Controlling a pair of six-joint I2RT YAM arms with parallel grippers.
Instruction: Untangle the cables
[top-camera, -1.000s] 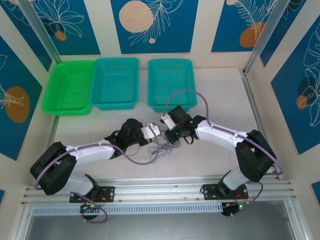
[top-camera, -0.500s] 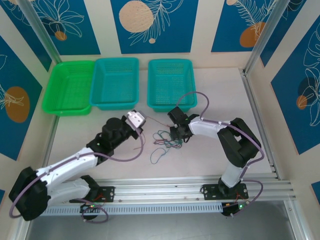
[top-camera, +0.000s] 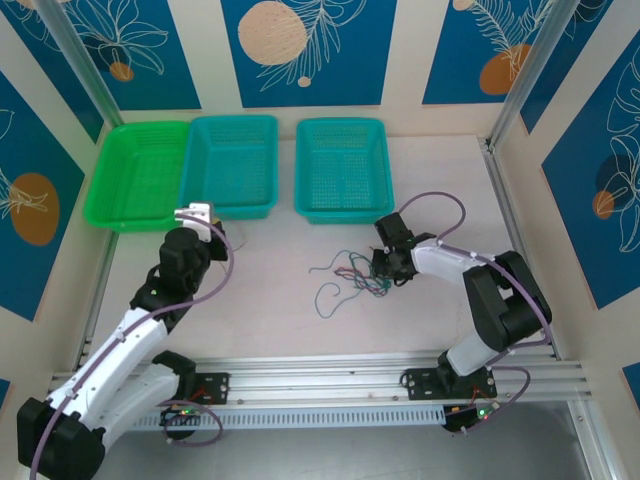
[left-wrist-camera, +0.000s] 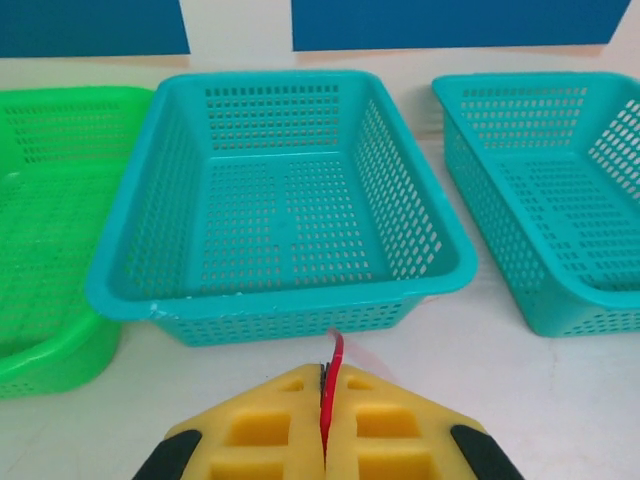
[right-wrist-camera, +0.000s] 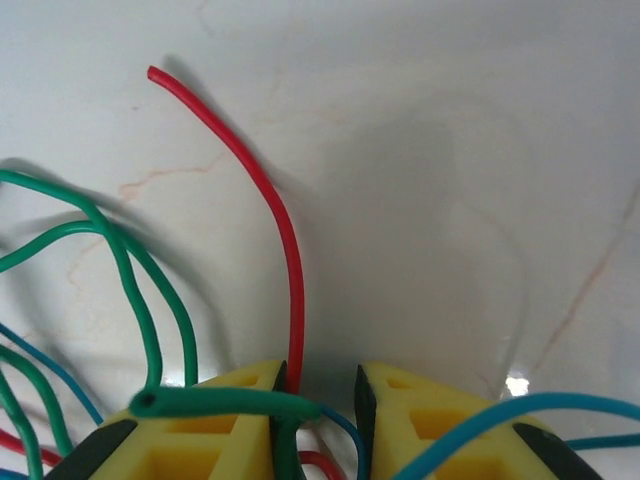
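Observation:
The cables (top-camera: 350, 272) lie in a loose tangle of green, blue and red wires on the white table, right of centre. My right gripper (top-camera: 383, 264) sits low at the tangle's right edge. In the right wrist view its jaws (right-wrist-camera: 320, 375) stand slightly apart, with a red wire (right-wrist-camera: 280, 220), a green wire (right-wrist-camera: 150, 300) and a blue wire (right-wrist-camera: 480, 415) running between and over the fingers. My left gripper (top-camera: 197, 213) is far to the left, just in front of the middle teal basket. Its yellow pads (left-wrist-camera: 325, 370) are shut on a thin red cable (left-wrist-camera: 337, 350).
Three baskets stand along the back: a green one (top-camera: 135, 175), a middle teal one (top-camera: 232, 165) and a right teal one (top-camera: 343, 165). The middle basket's front wall (left-wrist-camera: 280, 300) is close ahead of my left gripper. A metal rail runs along the near edge.
My left arm has swung away from the tangle to the left and back toward the baskets, carrying the red cable. The right gripper and the tangle have shifted a little to the right.

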